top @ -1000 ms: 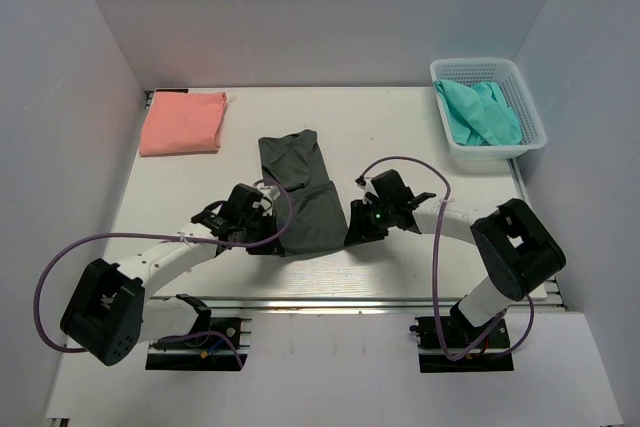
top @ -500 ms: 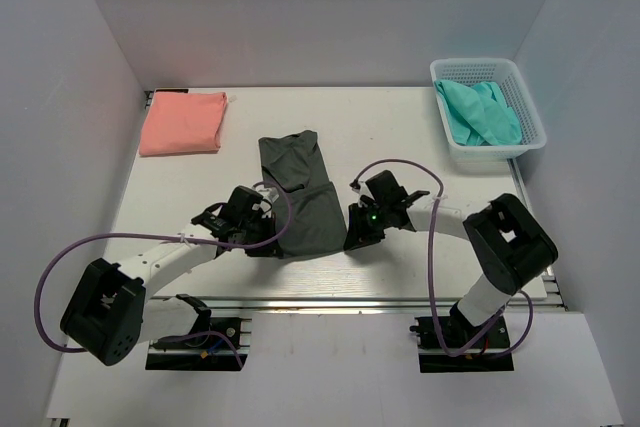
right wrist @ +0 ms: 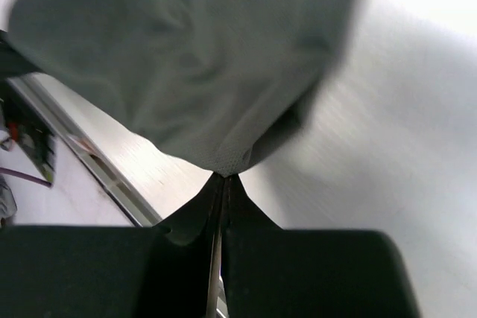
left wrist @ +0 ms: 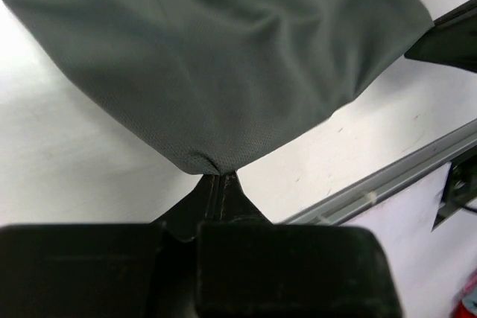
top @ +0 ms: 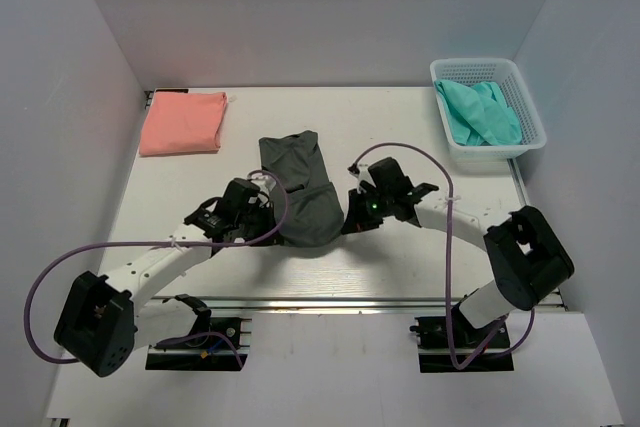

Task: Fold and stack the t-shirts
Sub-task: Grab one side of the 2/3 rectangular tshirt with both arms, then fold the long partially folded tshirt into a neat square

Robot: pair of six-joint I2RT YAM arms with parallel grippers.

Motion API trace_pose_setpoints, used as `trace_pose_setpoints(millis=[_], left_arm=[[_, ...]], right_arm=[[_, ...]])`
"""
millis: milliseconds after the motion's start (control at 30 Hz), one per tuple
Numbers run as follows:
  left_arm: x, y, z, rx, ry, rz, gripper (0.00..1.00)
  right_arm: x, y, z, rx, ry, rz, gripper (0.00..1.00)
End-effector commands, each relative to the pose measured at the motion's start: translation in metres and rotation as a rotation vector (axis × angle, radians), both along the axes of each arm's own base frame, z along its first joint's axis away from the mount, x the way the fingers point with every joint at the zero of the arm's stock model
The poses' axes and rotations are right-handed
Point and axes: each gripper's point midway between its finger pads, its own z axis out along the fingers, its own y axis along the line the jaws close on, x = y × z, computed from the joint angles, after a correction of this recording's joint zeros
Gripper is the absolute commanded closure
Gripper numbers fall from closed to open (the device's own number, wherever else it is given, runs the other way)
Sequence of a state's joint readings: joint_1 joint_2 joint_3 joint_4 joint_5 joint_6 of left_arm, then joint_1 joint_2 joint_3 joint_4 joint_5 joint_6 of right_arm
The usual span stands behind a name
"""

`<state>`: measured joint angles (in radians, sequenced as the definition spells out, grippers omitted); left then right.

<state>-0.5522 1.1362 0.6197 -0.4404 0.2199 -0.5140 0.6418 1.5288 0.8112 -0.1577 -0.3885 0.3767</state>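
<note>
One grey shirt (top: 298, 187) lies mid-desk (top: 400, 127). The left gripper (left wrist: 220, 182) and right gripper (right wrist: 223, 182) each pinch tight on one of its near corners. One folded pink shirt (top: 183, 122) occupies the far left corner. One basket (top: 531, 107) at the far right corner holds teal shirts (top: 480, 112), count unclear. Bare desk lies between them.

The top view looks down from above and behind the arms over the whole surface (top: 400, 137), grey t-shirt (top: 300, 192) central. Wrist views sit close behind the left fingers (left wrist: 207, 202) and right fingers (right wrist: 210, 206), facing that t-shirt's near edge, which all three share.
</note>
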Motion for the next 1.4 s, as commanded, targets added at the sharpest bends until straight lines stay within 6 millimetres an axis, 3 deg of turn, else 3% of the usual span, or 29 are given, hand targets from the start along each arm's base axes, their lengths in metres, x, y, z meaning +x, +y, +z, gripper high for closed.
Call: trace_pose_setpoints(millis=[0, 133, 167, 200, 267, 300, 333, 367, 400, 467, 500, 533, 633, 700, 767, 967, 1000, 1067, 1200, 1233, 1267, 1300, 1367], left_arm=[[0.029, -0.004, 0.041, -0.026, -0.133, 0.043, 1.00], [0.057, 0.005, 0.057, -0.001, -0.185, 0.166, 1.00], [0.070, 0.009, 0.071, 0.011, -0.219, 0.218, 1.00], [0.074, 0.012, 0.070, 0.037, -0.205, 0.241, 1.00], [0.088, 0.017, 0.086, 0.068, -0.241, 0.285, 1.00], [0.094, 0.022, 0.090, 0.083, -0.248, 0.309, 1.00], [0.100, 0.026, 0.089, 0.104, -0.243, 0.330, 1.00], [0.111, 0.026, 0.102, 0.104, -0.277, 0.353, 1.00], [0.116, 0.031, 0.104, 0.123, -0.279, 0.366, 1.00], [0.130, 0.036, 0.113, 0.147, -0.297, 0.396, 1.00], [0.135, 0.042, 0.113, 0.160, -0.295, 0.416, 1.00], [0.137, 0.044, 0.114, 0.166, -0.288, 0.424, 1.00], [0.155, 0.055, 0.130, 0.172, -0.323, 0.466, 1.00], [0.162, 0.054, 0.128, 0.169, -0.319, 0.459, 1.00], [0.173, 0.060, 0.122, 0.182, -0.303, 0.469, 1.00], [0.200, 0.069, 0.109, 0.185, -0.276, 0.484, 1.00], [0.207, 0.071, 0.103, 0.199, -0.266, 0.485, 1.00], [0.211, 0.072, 0.096, 0.202, -0.248, 0.485, 1.00], [0.237, 0.082, 0.097, 0.161, -0.263, 0.505, 1.00], [0.241, 0.080, 0.095, 0.160, -0.267, 0.491, 1.00], [0.245, 0.082, 0.084, 0.172, -0.244, 0.483, 1.00], [0.253, 0.076, 0.088, 0.145, -0.255, 0.468, 1.00], [0.263, 0.081, 0.081, 0.152, -0.251, 0.461, 1.00]], right_arm=[[0.032, 0.019, 0.054, 0.088, -0.153, 0.011, 1.00], [0.062, 0.028, 0.089, 0.130, -0.253, -0.038, 1.00], [0.069, 0.026, 0.094, 0.128, -0.270, -0.055, 1.00], [0.081, 0.029, 0.111, 0.144, -0.316, -0.071, 1.00], [0.092, 0.028, 0.117, 0.137, -0.344, -0.083, 1.00], [0.102, 0.031, 0.135, 0.153, -0.385, -0.091, 1.00], [0.108, 0.030, 0.134, 0.141, -0.394, -0.092, 1.00], [0.117, 0.030, 0.146, 0.152, -0.422, -0.106, 1.00], [0.121, 0.030, 0.144, 0.145, -0.422, -0.107, 1.00], [0.136, 0.033, 0.160, 0.156, -0.466, -0.108, 1.00], [0.141, 0.031, 0.156, 0.143, -0.453, -0.114, 1.00], [0.152, 0.034, 0.167, 0.153, -0.478, -0.119, 1.00], [0.167, 0.036, 0.170, 0.151, -0.484, -0.118, 1.00], [0.175, 0.037, 0.164, 0.145, -0.462, -0.115, 1.00], [0.183, 0.038, 0.156, 0.146, -0.436, -0.109, 1.00], [0.212, 0.046, 0.159, 0.173, -0.435, -0.116, 1.00], [0.217, 0.049, 0.145, 0.165, -0.407, -0.118, 1.00], [0.224, 0.051, 0.144, 0.178, -0.402, -0.112, 1.00], [0.242, 0.057, 0.144, 0.190, -0.410, -0.113, 1.00], [0.245, 0.057, 0.140, 0.186, -0.406, -0.115, 1.00], [0.250, 0.058, 0.123, 0.171, -0.384, -0.116, 1.00], [0.256, 0.061, 0.133, 0.190, -0.409, -0.106, 1.00], [0.265, 0.063, 0.117, 0.183, -0.400, -0.114, 1.00]])
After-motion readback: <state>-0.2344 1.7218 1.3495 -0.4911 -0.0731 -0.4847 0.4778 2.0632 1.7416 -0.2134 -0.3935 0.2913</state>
